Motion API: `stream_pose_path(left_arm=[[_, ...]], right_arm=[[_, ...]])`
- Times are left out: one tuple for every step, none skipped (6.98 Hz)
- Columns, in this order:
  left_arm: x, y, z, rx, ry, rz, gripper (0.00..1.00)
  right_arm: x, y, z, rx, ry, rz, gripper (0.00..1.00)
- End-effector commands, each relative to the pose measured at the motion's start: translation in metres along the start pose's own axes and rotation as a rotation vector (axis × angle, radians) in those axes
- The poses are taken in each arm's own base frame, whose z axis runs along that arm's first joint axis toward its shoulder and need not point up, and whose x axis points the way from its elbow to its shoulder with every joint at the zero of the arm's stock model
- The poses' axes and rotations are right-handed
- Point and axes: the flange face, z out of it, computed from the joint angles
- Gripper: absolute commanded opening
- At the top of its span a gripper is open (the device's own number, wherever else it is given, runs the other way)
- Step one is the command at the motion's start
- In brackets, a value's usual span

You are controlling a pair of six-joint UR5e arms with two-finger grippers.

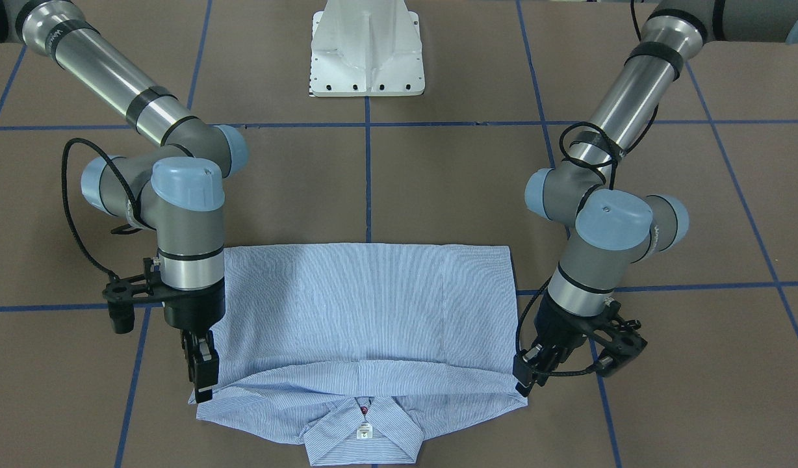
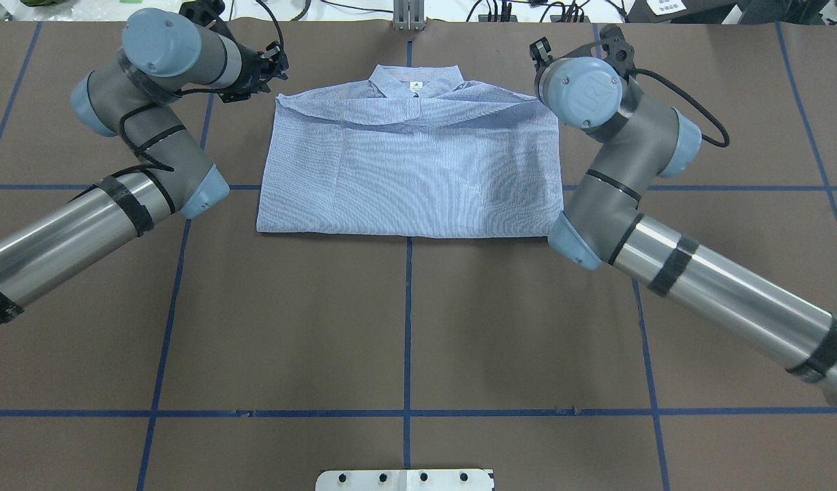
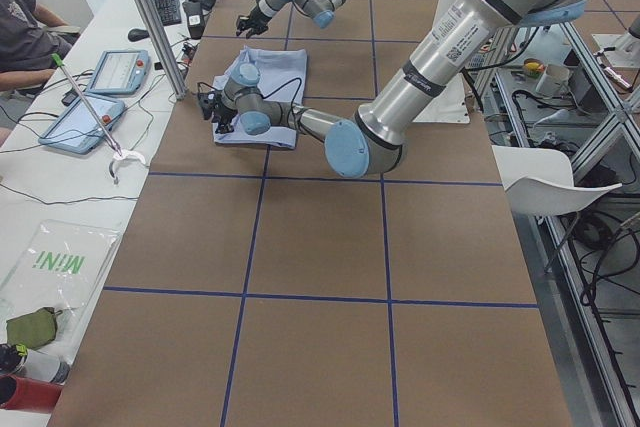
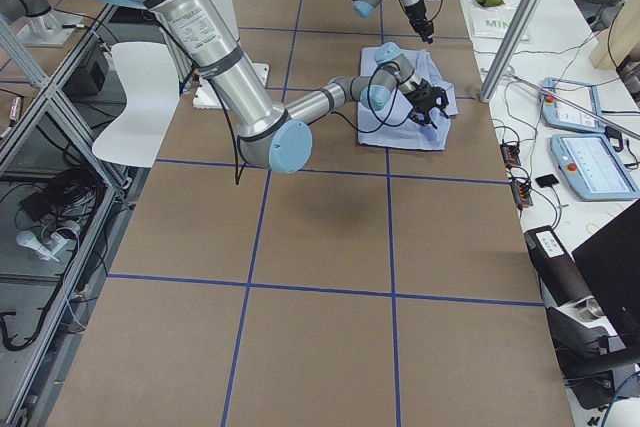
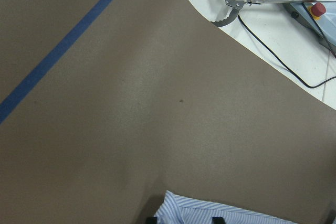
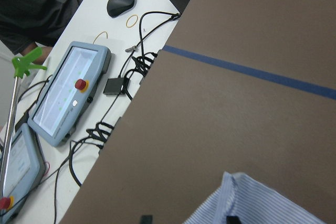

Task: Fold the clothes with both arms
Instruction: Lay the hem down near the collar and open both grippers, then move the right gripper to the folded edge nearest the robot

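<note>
Front-facing camera: I've got the shirt (image 1: 366, 305) lying flat on the brown table (image 1: 438, 188), straddling the blue centre line (image 1: 368, 182), well out from the white base (image 1: 366, 52). It's doubled over into a wide rectangle, folded edge toward the base. The collar (image 1: 363, 439) pokes out on the side away from the base, with the small white label (image 1: 364, 429) showing.

On this view's left the right gripper (image 1: 203, 385) slants down at the shirt's corner, its tip touching the cloth where the top layer meets the shoulder. At the opposite corner the left gripper (image 1: 521, 383) comes in tilted, tip right at the cloth's edge. From this angle I can't read either claw.

Right wrist camera helps. Two dark fingertips (image 6: 146, 218) sit apart at the bottom of frame with striped cloth between them, so that claw is spread, not pinching. Left wrist camera, same story: fingertips (image 5: 151, 219) apart, a striped corner between them.

Overhead, the grippers sit at the collar end, one either side of the shirt.
</note>
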Motion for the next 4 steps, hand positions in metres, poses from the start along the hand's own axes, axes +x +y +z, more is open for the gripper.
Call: stream_pose_path(left_arm=[[-0.013,0.002,-0.022,-0.001,0.036,0.009,0.46],[-0.015,0.004,-0.03,-0.001,0.048,0.01,0.46],[-0.019,0.005,-0.035,-0.001,0.054,0.011,0.46],[-0.019,0.005,-0.035,-0.001,0.056,0.012,0.46]], right_arm=[[0.088,0.031,-0.064,-0.122,0.025,-0.062,0.61],[0.112,0.056,-0.086,-0.14,0.083,-0.105,0.64],[0.14,0.07,-0.094,-0.15,0.135,-0.105,0.65],[0.15,0.071,-0.101,-0.166,0.146,-0.109,0.65]])
